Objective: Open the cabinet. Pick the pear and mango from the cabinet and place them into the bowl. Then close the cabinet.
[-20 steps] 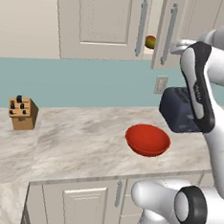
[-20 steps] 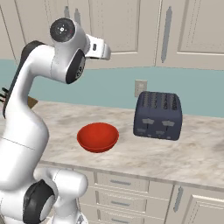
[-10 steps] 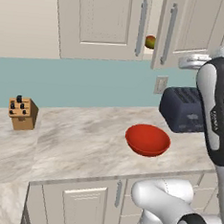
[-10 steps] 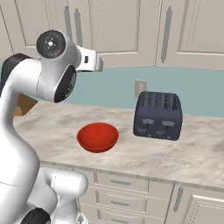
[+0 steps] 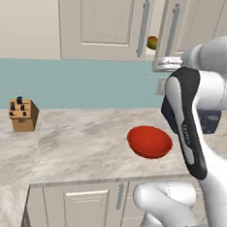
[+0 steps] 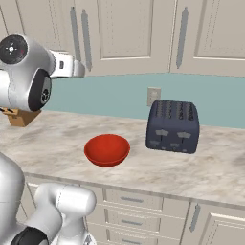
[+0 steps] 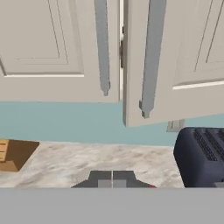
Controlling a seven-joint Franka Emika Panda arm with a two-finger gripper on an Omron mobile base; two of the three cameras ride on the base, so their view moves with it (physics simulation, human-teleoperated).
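The cabinet [image 5: 128, 24] hangs above the marble counter [image 5: 74, 141], its right door [image 7: 175, 57] swung ajar while the left one sits flush, and through the gap the mango [image 5: 152, 42] shows on the shelf; the pear I cannot make out. Below the cabinet and a little forward on the counter sits the toaster [image 6: 172, 125], with the red bowl [image 6: 107, 150] just beside it, likely left in the open to receive the fruit. The gripper [image 7: 112, 178] is fully closed on nothing, below the cabinet handles, probably because the door needs opening wider before any reach inside.
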